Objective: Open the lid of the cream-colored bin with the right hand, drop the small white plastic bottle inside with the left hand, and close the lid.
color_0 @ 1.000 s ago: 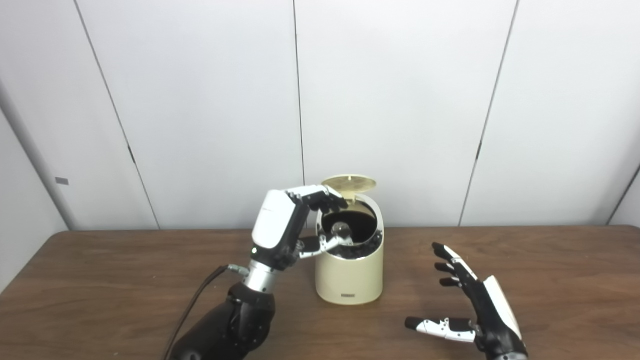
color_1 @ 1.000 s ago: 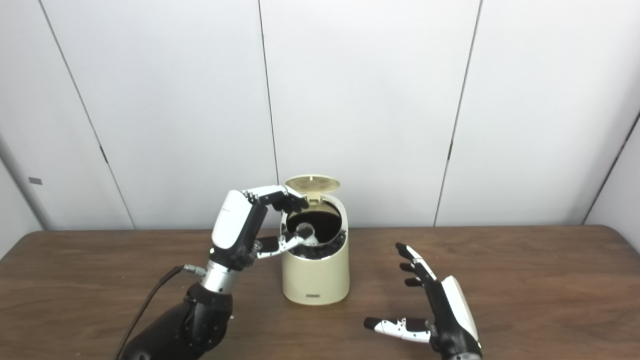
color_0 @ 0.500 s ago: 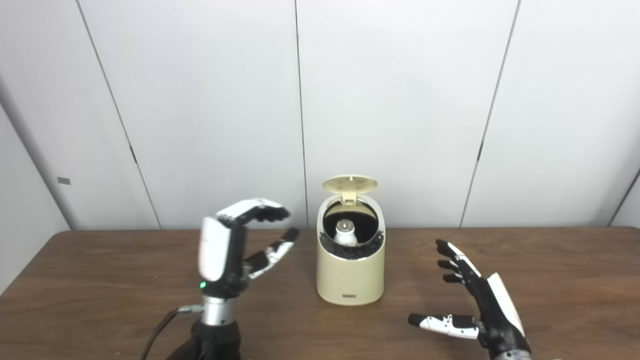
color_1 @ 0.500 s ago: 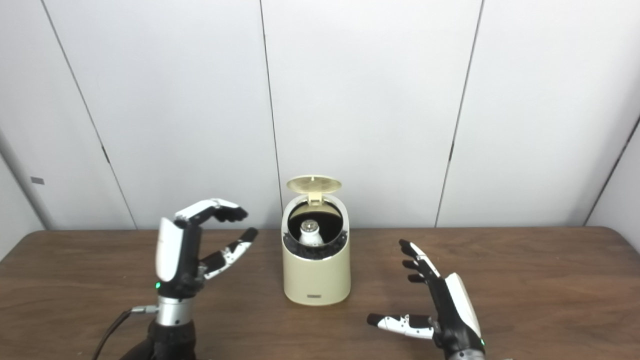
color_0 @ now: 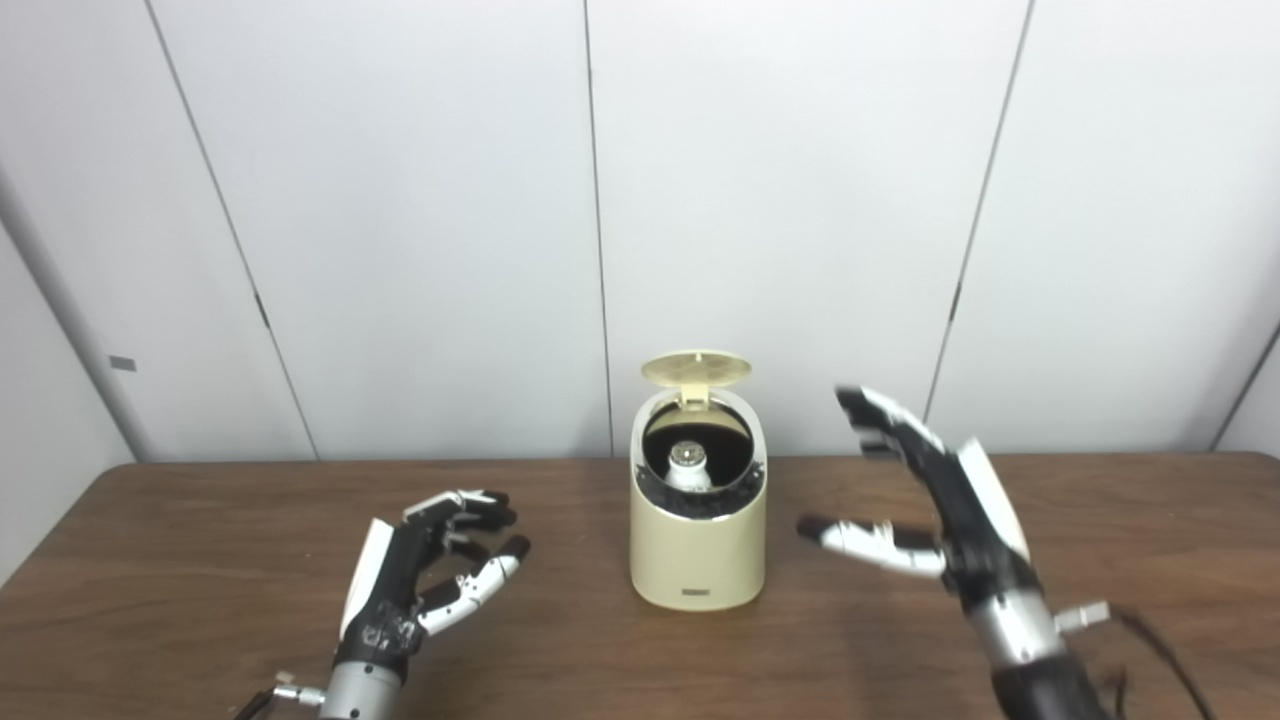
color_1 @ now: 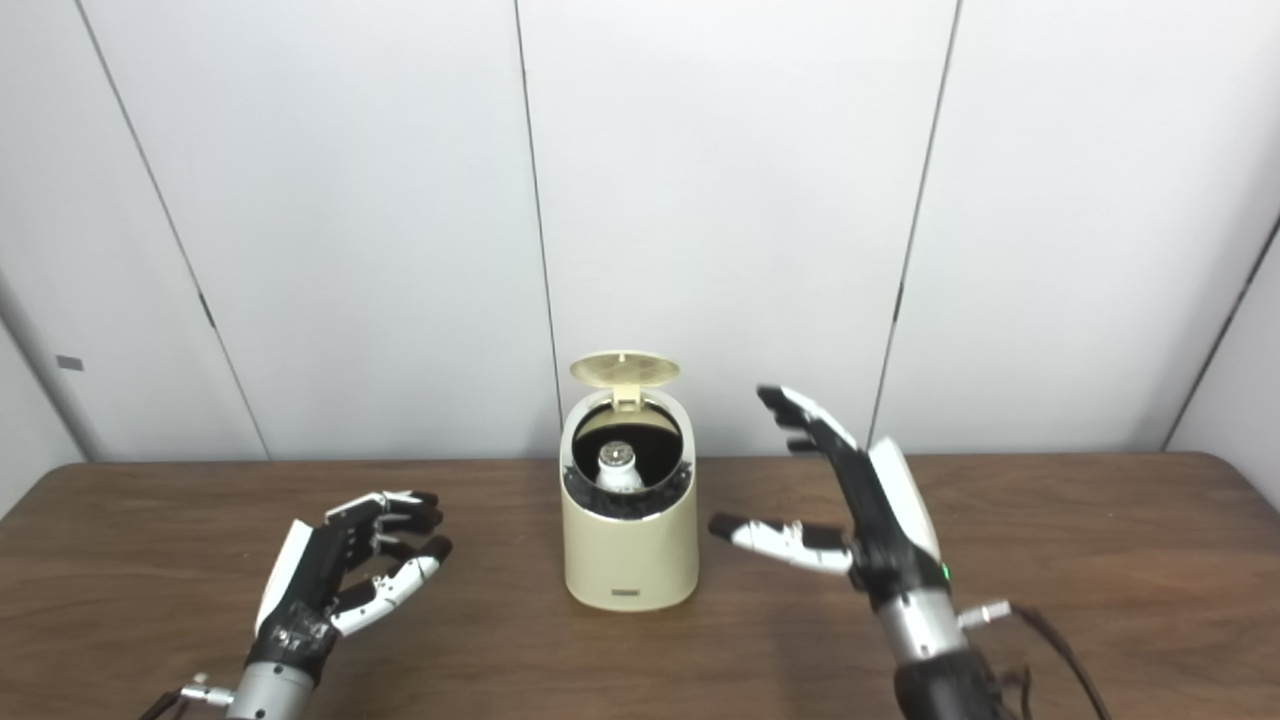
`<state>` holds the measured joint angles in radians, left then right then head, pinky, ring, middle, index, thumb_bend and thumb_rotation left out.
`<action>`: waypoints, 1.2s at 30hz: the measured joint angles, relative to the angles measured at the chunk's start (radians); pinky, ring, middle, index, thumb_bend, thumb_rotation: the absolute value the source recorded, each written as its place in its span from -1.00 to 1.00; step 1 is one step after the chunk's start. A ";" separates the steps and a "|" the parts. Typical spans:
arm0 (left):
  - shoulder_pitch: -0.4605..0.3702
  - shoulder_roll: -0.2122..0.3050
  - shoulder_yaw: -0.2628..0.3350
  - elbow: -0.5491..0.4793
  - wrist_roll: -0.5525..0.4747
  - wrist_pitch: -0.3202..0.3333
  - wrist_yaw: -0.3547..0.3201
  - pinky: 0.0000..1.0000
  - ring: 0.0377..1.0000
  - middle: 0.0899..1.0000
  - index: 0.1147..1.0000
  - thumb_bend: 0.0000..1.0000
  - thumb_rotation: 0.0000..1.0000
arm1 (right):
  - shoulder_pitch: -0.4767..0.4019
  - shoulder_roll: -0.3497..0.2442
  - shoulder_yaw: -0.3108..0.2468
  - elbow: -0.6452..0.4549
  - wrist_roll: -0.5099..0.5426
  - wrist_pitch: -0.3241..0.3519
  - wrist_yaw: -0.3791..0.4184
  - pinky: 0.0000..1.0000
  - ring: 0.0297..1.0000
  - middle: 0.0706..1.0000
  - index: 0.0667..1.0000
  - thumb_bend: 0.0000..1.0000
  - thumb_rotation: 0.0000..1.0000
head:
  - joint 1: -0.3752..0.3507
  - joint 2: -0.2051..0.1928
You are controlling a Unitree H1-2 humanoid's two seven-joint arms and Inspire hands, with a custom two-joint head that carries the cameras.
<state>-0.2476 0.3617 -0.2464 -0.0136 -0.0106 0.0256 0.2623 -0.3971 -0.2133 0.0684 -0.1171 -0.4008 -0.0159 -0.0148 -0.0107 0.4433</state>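
Note:
The cream-colored bin [color_0: 698, 545] stands on the wooden table [color_0: 200, 520] near its middle, with its round lid [color_0: 696, 367] tipped up at the back. The small white plastic bottle [color_0: 688, 465] stands inside the bin's dark opening, its cap showing. My left hand [color_0: 425, 575] is low over the table to the left of the bin, open and empty, fingers loosely curled. My right hand [color_0: 935, 500] is raised to the right of the bin, open, fingers spread, thumb pointing toward the bin. Neither hand touches the bin.
White wall panels [color_0: 400, 220] stand behind the table's far edge. A cable [color_1: 1050, 640] trails from my right wrist.
My left hand has drawn back from the bin's opening and dropped low toward the table on the left, leaving the bottle inside. My right hand has risen from the table and moved up toward the bin.

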 measured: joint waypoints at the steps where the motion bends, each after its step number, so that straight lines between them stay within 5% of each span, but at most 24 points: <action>1: 0.003 -0.007 0.016 0.000 0.001 0.010 -0.018 0.19 0.35 0.50 0.56 0.10 -0.17 | -0.021 -0.001 0.007 -0.006 -0.008 0.015 0.013 0.47 0.65 0.65 0.63 0.33 -0.07 | -0.002 -0.002; 9: 0.032 -0.056 0.071 0.002 0.001 0.038 -0.195 0.19 0.40 0.55 0.63 0.12 -0.29 | -0.102 -0.016 0.038 -0.002 -0.059 0.086 0.076 0.38 0.62 0.66 0.65 0.32 0.02 | -0.003 -0.009; 17: 0.030 -0.056 0.120 0.064 0.011 0.032 -0.298 0.21 0.42 0.55 0.64 0.10 -0.48 | -0.154 -0.032 0.061 0.022 -0.063 0.107 0.144 0.58 0.71 0.69 0.67 0.27 0.12 | 0.002 -0.021; 28: 0.019 -0.058 0.137 0.084 0.082 -0.001 -0.355 0.26 0.41 0.53 0.63 0.15 -0.59 | -0.252 -0.085 0.120 0.013 -0.113 0.174 0.269 0.60 0.78 0.72 0.69 0.30 0.30 | 0.009 -0.025; 36: 0.018 -0.076 0.147 0.088 0.108 -0.006 -0.357 0.26 0.41 0.53 0.65 0.14 -0.60 | -0.272 -0.093 0.158 0.023 -0.144 0.176 0.319 0.57 0.76 0.71 0.66 0.31 0.18 | 0.017 -0.018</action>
<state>-0.2301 0.2854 -0.0996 0.0748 0.0973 0.0192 -0.0944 -0.6690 -0.3060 0.2265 -0.0944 -0.5446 0.1603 0.3039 0.0061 0.4249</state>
